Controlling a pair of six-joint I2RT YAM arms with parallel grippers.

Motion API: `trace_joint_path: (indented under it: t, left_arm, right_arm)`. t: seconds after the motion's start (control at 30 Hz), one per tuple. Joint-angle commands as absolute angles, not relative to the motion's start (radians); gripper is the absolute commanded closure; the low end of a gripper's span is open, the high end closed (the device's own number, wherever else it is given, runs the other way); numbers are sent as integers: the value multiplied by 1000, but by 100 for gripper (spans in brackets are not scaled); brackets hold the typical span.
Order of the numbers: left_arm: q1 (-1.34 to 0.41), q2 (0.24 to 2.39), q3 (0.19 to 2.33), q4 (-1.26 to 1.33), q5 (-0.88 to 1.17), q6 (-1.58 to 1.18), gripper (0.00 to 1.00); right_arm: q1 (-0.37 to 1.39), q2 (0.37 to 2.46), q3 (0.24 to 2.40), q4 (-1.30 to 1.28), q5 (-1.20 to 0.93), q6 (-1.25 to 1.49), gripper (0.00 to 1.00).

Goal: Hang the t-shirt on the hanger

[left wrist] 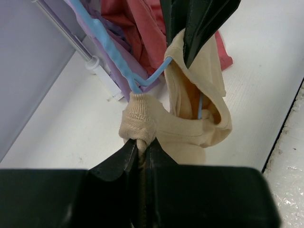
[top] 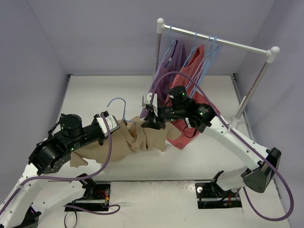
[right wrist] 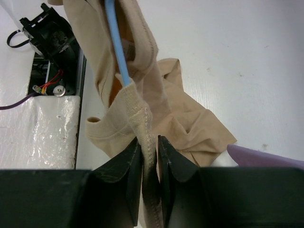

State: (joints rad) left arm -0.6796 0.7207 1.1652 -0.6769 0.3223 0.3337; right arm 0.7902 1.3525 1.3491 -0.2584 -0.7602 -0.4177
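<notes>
The tan t-shirt (top: 135, 138) hangs bunched above the white table between my two grippers. The light-blue hanger's hook (top: 118, 101) sticks up behind it, and its wire runs into the collar opening (left wrist: 111, 47) (right wrist: 116, 42). My left gripper (top: 118, 125) is shut on the ribbed collar (left wrist: 140, 121), fingertips meeting on it (left wrist: 141, 145). My right gripper (top: 153, 121) is shut on the opposite side of the collar (right wrist: 142, 118), with fabric pinched between its fingers (right wrist: 149, 145). The right gripper's fingers (left wrist: 199, 23) show at the top of the left wrist view. The rest of the hanger's frame is hidden in the fabric.
A white clothes rack (top: 213, 40) stands at the back right with a purple shirt (top: 173, 57), a red shirt (top: 197, 64) and spare blue hangers (top: 211, 47). The red shirt's hem (top: 183, 137) drapes onto the table by my right arm. Walls enclose the table.
</notes>
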Motion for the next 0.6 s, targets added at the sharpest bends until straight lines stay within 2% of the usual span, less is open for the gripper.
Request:
trace_joint_path:
  t: [0.0, 0.13, 0.3, 0.4, 0.57]
  left_arm:
    - [-684, 704, 1221, -624, 372, 353, 100]
    - [-683, 703, 1229, -622, 383, 364, 100]
    - [-684, 704, 1233, -621, 387, 376, 100]
    - [-684, 713, 1233, -621, 406, 372, 100]
    - [-684, 734, 1235, -619, 412, 361, 100]
  right_arm:
    - [769, 1331, 1350, -215, -735, -400, 82]
    - [769, 1349, 1360, -215, -762, -392, 79]
    - [769, 1359, 1362, -215, -783, -388, 87]
    - [769, 1362, 1361, -216, -803, -391, 98]
    - [770, 1367, 1379, -216, -826, -387, 100]
